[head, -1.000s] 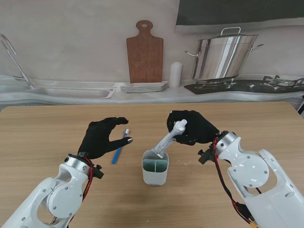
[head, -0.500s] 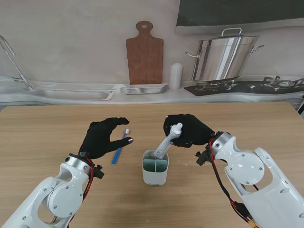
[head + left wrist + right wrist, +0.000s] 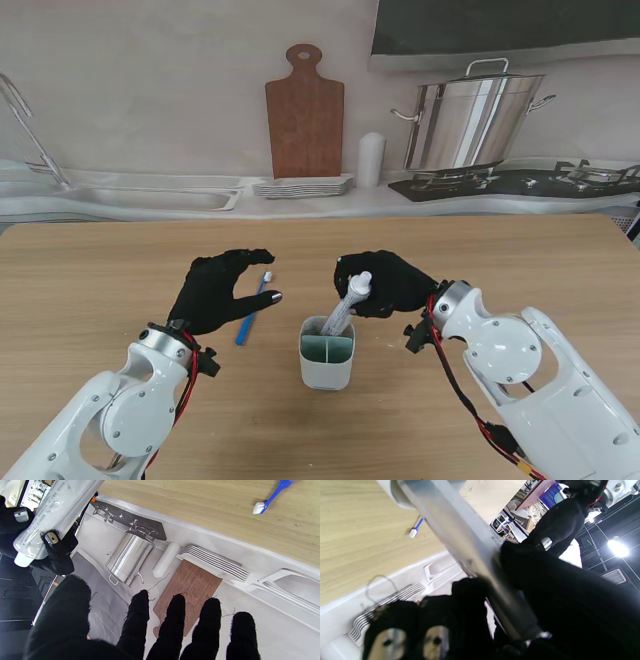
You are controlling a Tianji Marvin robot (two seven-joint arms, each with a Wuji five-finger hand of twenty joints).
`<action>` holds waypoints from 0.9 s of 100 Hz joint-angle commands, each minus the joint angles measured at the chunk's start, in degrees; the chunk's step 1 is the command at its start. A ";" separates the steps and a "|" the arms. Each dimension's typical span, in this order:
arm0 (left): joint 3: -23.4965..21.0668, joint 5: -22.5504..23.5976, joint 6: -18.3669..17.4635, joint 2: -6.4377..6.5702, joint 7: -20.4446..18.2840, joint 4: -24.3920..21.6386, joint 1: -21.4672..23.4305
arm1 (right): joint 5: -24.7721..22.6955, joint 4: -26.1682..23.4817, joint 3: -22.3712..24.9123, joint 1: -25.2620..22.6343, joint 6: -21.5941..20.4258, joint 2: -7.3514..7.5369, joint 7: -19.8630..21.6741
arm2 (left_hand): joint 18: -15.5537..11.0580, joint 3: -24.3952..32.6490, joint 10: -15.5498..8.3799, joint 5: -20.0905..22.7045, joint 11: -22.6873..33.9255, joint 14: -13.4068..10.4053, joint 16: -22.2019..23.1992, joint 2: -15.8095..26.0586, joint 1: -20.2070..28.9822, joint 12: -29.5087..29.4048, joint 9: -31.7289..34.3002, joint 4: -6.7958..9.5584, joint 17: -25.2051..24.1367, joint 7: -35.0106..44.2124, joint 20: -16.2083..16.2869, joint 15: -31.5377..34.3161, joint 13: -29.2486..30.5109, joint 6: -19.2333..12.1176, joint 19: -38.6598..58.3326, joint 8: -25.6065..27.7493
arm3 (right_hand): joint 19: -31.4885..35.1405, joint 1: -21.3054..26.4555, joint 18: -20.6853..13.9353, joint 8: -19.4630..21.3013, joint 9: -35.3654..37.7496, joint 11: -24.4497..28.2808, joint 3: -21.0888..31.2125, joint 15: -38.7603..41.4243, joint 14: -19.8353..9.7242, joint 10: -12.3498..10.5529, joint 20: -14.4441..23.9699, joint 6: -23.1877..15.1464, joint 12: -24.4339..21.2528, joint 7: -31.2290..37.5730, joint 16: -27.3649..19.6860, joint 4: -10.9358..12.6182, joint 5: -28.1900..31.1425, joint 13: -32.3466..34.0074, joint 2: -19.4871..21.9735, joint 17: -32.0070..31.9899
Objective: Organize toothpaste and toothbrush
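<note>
On the counter [image 3: 90, 270], the task looks roughly half done. The right robot hand [image 3: 385, 282] is clamped around the cap end of the toothpaste [image 3: 345, 305], whose lower end sits tilted inside the far compartment of the white holder [image 3: 326, 366] (not yet released, so this step seems unfinished). The left robot hand [image 3: 215, 290] hovers with fingers spread, holding nothing. The blue toothbrush [image 3: 253, 310] lies flat just left of the holder, untouched; it remains to be placed.
</note>
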 commanded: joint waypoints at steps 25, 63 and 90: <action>0.53 -0.35 -0.40 -0.03 -1.47 -0.17 -0.42 | -0.86 2.15 -2.86 2.15 0.68 -0.13 1.80 | 0.49 0.54 -0.61 1.12 -0.72 -0.19 -0.37 0.76 0.44 -2.12 0.96 -0.01 0.23 0.18 -0.18 -0.39 1.82 -1.21 0.88 0.41 | 5.15 -0.02 -4.95 -4.62 3.21 1.58 7.05 -1.01 -6.11 1.75 -1.05 -2.67 2.75 4.66 -0.13 -4.50 1.53 -2.38 8.43 0.58; 0.90 -0.46 -0.75 0.05 -1.90 0.19 -0.76 | -2.36 5.38 -6.68 4.18 -0.76 -0.39 0.39 | 0.58 0.73 -0.66 1.23 -0.74 -0.22 -0.19 0.75 0.52 -2.17 1.07 -0.08 0.24 0.22 -0.13 -0.32 2.13 -1.28 1.12 0.40 | 5.87 -1.89 -5.71 -11.90 3.72 1.45 2.29 -0.31 -6.67 0.75 -1.21 -2.92 4.99 3.10 0.53 -5.51 -1.04 -2.34 12.81 0.70; 0.98 -0.43 -0.85 0.10 -2.11 0.29 -0.88 | -2.81 7.08 -8.94 5.40 0.19 -1.30 -2.85 | 0.59 0.85 -0.69 1.34 -0.68 -0.28 -0.16 0.72 0.61 -2.17 1.17 -0.11 0.30 0.33 -0.17 -0.33 2.21 -1.31 1.19 0.44 | 5.79 -3.10 -5.68 -16.06 3.23 1.21 0.00 -0.41 -6.60 0.95 -1.34 -2.08 5.44 2.82 0.55 -5.65 -2.26 -2.35 14.64 0.66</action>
